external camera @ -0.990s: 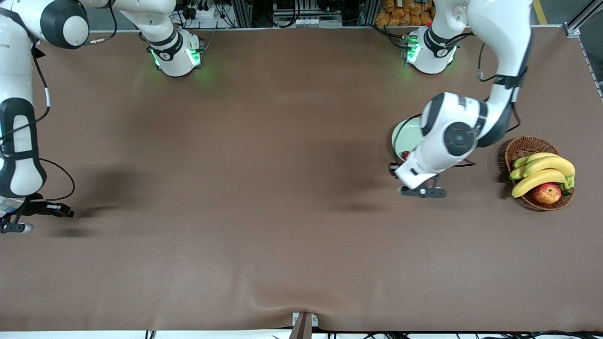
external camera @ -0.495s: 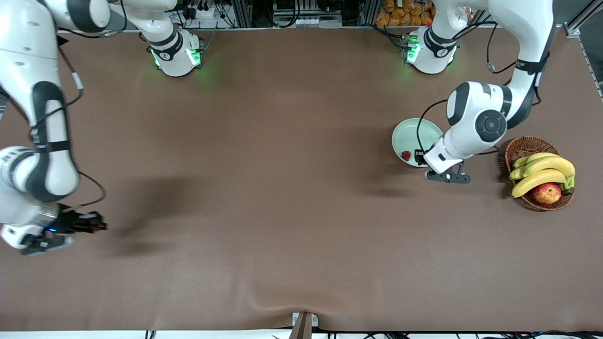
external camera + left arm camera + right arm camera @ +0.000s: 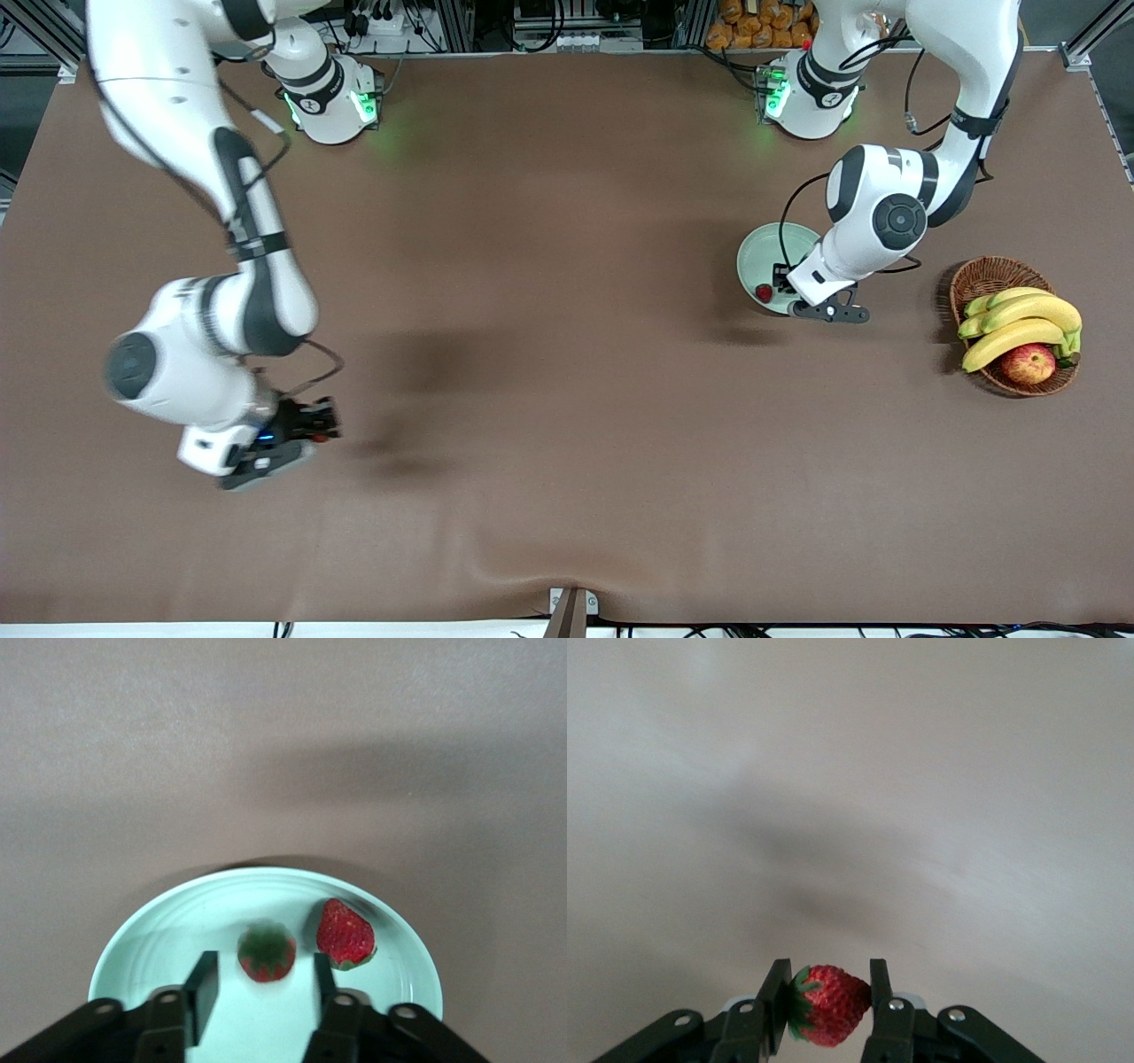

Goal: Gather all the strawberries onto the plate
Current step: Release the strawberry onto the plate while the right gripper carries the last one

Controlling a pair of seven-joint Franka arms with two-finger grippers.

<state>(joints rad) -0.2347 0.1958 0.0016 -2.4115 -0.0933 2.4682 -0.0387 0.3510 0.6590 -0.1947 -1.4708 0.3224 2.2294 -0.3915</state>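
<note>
Left pincer (image 3: 780,282) in the front view sits over the plate (image 3: 760,251), at the plate's edge nearer the camera, with one strawberry (image 3: 763,291) lying in the plate just beside it toward the right arm's end of the bench (image 3: 549,372). Right pincer (image 3: 310,434) hangs above bare bench well apart from the plate, toward the right arm's end, with a speck of red showing at its tip. A wicker basket (image 3: 983,276) holding bananas (image 3: 1019,323) and an apple (image 3: 1028,363) stands at the left arm's end. In the left wrist view, the left pincer (image 3: 262,979) has its fingers (image 3: 204,979) spread, with a gap on both sides of a blurred strawberry (image 3: 266,952) between them, cap toward the camera; a second strawberry (image 3: 344,932) lies in the plate (image 3: 159,930) just beside the pincer. In the right wrist view, the right pincer (image 3: 828,997) is clamped on a third strawberry (image 3: 828,1003), fingers (image 3: 879,983) pressing both sides, over plain bench surface.
</note>
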